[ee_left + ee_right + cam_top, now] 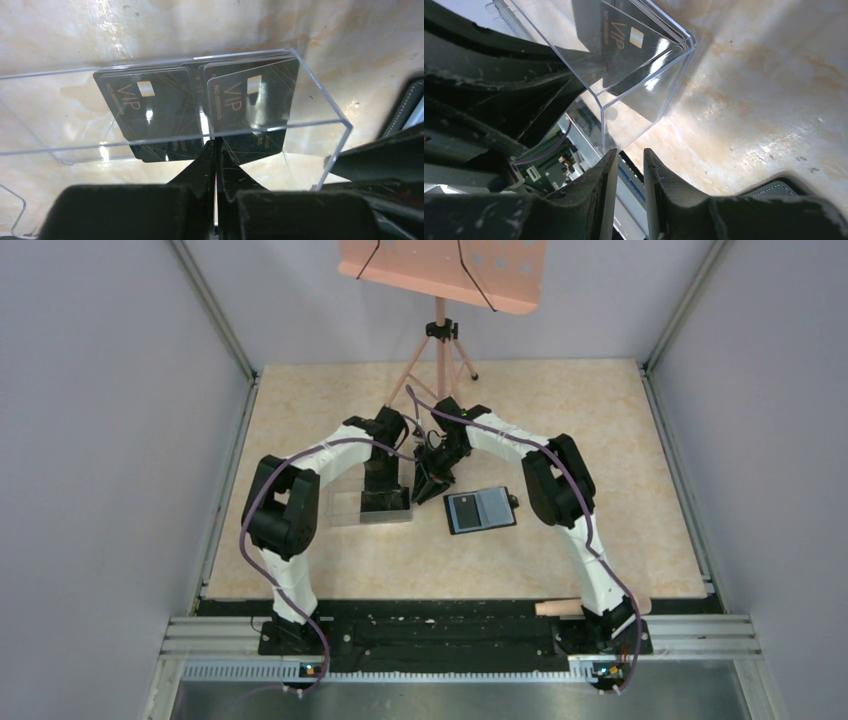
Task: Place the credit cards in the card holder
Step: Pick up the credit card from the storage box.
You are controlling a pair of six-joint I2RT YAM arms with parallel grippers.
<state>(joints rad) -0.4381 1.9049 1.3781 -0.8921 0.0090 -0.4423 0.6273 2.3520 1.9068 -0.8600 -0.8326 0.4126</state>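
Note:
The clear plastic box (350, 505) stands left of centre and holds several black credit cards (150, 107) marked VIP, leaning on its far wall. They also show in the right wrist view (624, 37). My left gripper (385, 500) is at the box's right end. Its jaws (216, 142) are shut to a hairline gap against the near wall, in front of the cards' lower edges, and I see nothing held. My right gripper (430, 485) is narrowly open and empty (629, 152), just below the box's corner. The card holder (480, 508) lies open to the right, its bluish-grey pockets facing up.
A peach music-stand tray (440, 270) on a tripod stands at the back centre. A wooden stick (590, 607) lies by the right arm's base. The card holder's stitched edge shows in the left wrist view (407, 112) and the right wrist view (794, 187). Grey walls close in both sides.

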